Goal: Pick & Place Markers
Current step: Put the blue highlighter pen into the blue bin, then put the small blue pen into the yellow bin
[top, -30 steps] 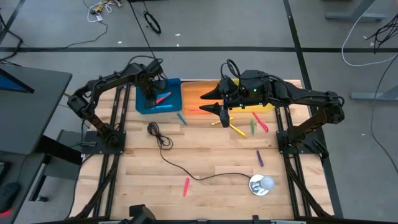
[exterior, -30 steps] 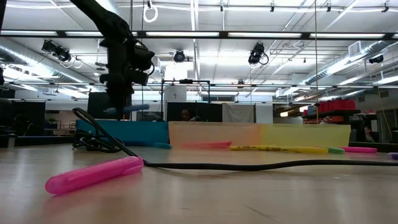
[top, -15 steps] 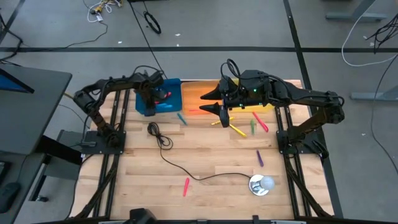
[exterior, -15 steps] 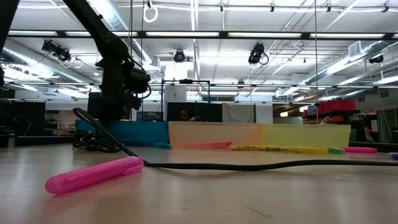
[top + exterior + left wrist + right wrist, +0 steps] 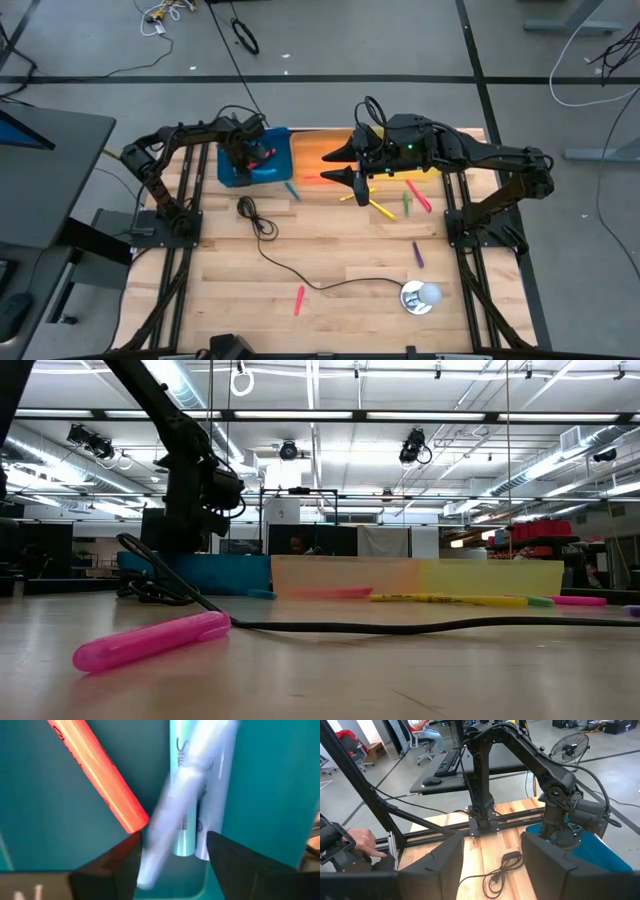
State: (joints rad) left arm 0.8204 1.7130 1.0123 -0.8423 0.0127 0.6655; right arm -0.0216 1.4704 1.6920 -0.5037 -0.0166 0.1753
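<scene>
The left gripper (image 5: pixel 252 157) hangs low inside the blue tray (image 5: pixel 232 172) at the table's far left, fingers (image 5: pixel 107 865) spread apart with nothing clamped between them. In the left wrist view a pale blue marker (image 5: pixel 187 795), blurred, lies loose between the fingertips, its long axis tilted slightly off that of a teal marker (image 5: pixel 181 820) just beside it; an orange-red marker (image 5: pixel 97 777) lies at a clear diagonal to both, one end close to the blue one. From above, a red marker (image 5: pixel 262 155) shows in the tray by the gripper, slanted, and a light blue one too. The right gripper (image 5: pixel 357 162) hovers over the orange tray (image 5: pixel 320 155), its fingers standing apart and empty. On the wood beside the trays lie loose markers: a yellow one (image 5: pixel 383 209) on a diagonal, a green one (image 5: pixel 406 204) running roughly front to back, a pink one (image 5: pixel 420 197) slanted, a purple one (image 5: pixel 417 254) nearer the front, and a pink marker (image 5: pixel 300 300) near the black cable (image 5: pixel 262 228), pointing nearly front to back.
</scene>
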